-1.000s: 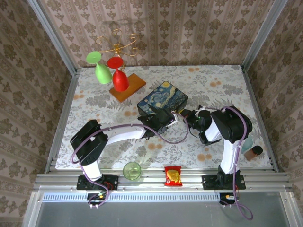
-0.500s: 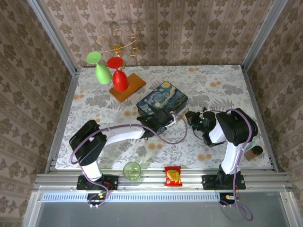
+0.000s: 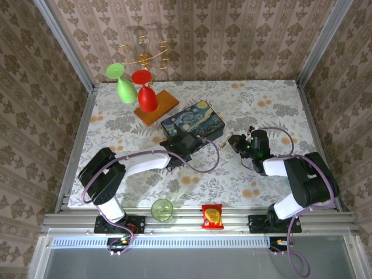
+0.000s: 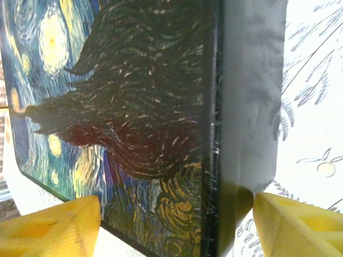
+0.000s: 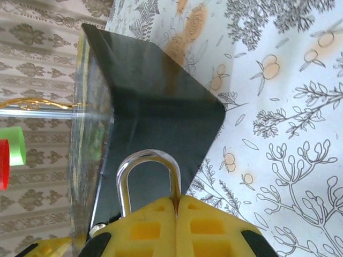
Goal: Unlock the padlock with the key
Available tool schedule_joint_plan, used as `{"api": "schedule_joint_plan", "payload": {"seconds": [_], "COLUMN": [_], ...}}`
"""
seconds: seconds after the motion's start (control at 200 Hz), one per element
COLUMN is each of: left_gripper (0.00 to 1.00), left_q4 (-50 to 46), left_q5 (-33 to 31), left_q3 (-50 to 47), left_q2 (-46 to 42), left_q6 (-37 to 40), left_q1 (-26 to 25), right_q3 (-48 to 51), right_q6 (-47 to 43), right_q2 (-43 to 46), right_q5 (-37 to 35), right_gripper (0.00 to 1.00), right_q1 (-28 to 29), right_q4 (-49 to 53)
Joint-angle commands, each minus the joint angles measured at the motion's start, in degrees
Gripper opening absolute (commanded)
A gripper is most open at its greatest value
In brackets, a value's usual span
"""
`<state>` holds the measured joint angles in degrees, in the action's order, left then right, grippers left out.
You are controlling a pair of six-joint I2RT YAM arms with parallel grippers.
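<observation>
Change: left fingers [image 4: 48, 225] now spread, withdrawn to the painted box [image 3: 192, 119]; right fingers [image 5: 214, 225] pinching the padlock [image 5: 122, 182] by its shackle, carried rightward; lock seemingly handed over, opening unconfirmed.

A robotics lab test cell, dressed up as a home, is shown. Wallpapered panels [image 3: 203, 40] are held in aluminium framing [image 3: 64, 43], and two robot arms [image 3: 145, 160] are bolted to a metal rail [image 3: 192, 221] at the worktop [image 3: 261, 104] edge. Household props are laid out on a floral cloth: plastic goblets [image 3: 136, 93], a painted tin [image 3: 195, 119], a snack packet [image 3: 212, 216].
</observation>
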<state>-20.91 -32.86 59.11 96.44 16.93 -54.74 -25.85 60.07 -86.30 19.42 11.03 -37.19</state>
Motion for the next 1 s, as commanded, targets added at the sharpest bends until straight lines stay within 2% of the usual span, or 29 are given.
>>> {"api": "schedule_joint_plan", "payload": {"seconds": [0.0, 0.15, 0.32, 0.455, 0.63, 0.755, 0.875, 0.995], "left_gripper": [0.79, 0.84, 0.86, 0.87, 0.88, 0.89, 0.99, 1.0], "left_q4": [-7.77, -6.01, -5.41, -2.16, 0.15, 0.47, 1.74, 7.16], "left_q5": [-2.99, -1.49, -1.12, 4.63, 9.6, 11.9, 14.76, 13.5], "left_q3": [-1.83, -3.11, -4.22, -5.92, -6.58, -9.96, -14.32, -18.35], "left_q2": [-0.52, -3.47, -5.77, -8.23, -12.0, -17.69, -22.86, -24.56], "left_q6": [-6.65, -13.72, -16.99, -18.36, -20.12, -23.87, -28.28, -32.79], "left_q1": [1.28, 3.79, 6.82, 11.1, 14.24, 12.88, 9.05, 4.89], "right_q3": [-4.22, -8.27, -12.15, -16.38, -22.29, -26.33, -27.92, -28.43], "right_q6": [-10.65, -19.48, -28.02, -33.6, -36.96, -36.44, -36.89, -37.29], "right_q2": [4.81, 12.23, 20.71, 26.05, 26.14, 24.35, 19.6, 13.57], "right_q5": [-2.45, -6.11, -11.52, -17.02, -22.06, -33.48, -34.02, -37.29], "right_gripper": [0.0, 0.0, 0.0, 0.0, 0.0, 0.0, 0.0, 0.0], "right_q1": [0.45, 0.93, 0.93, 0.93, 1.84, 4.89, 5.2, 6.39], "right_q4": [20.91, 38.22, 56.57, 71.21, 84.43, 91.87, 92.27, 91.02]}}
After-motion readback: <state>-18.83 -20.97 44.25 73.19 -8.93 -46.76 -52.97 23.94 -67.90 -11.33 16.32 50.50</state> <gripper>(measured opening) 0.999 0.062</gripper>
